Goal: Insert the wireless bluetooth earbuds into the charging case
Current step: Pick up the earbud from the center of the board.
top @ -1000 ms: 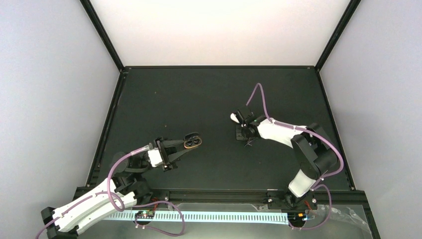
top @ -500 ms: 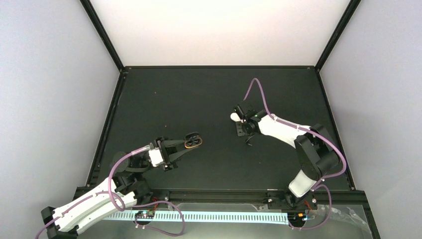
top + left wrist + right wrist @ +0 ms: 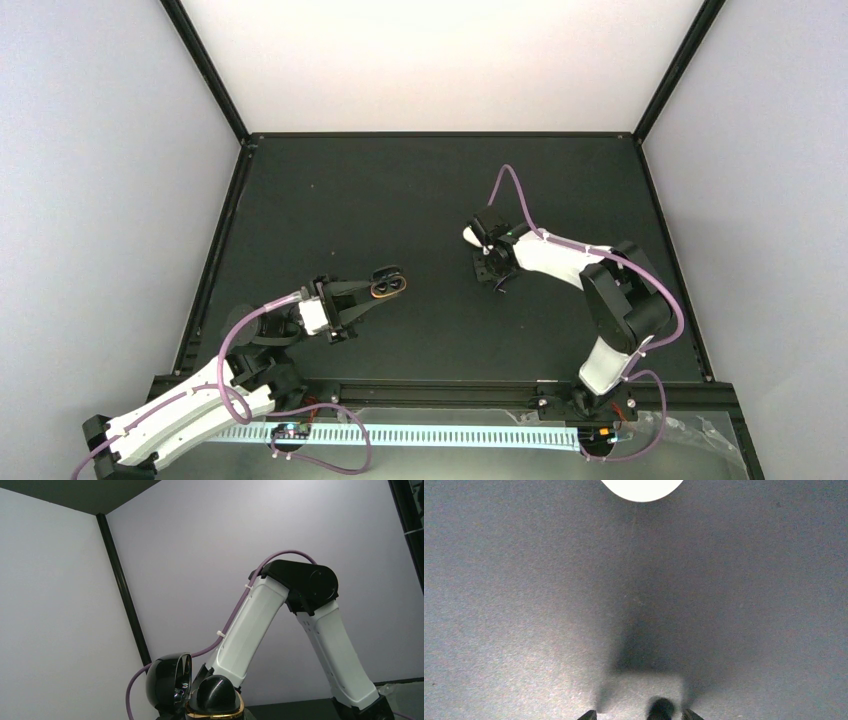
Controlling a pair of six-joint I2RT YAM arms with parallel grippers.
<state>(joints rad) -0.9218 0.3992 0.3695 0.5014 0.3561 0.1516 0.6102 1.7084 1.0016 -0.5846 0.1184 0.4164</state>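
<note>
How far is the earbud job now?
Nothing looks done: the glossy black gold-rimmed charging case shows no seated earbud. In hand: a tiny black round earbud sits between the open right fingers; the left fingers hold the case. Left: both insertions.

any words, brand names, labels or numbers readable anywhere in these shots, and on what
None can be read.
The rounded object shows blank white.
The black gold-rimmed charging case shows no legible mark.
The ticked strip at the near edge shows only lines, too small for numerals.
</note>
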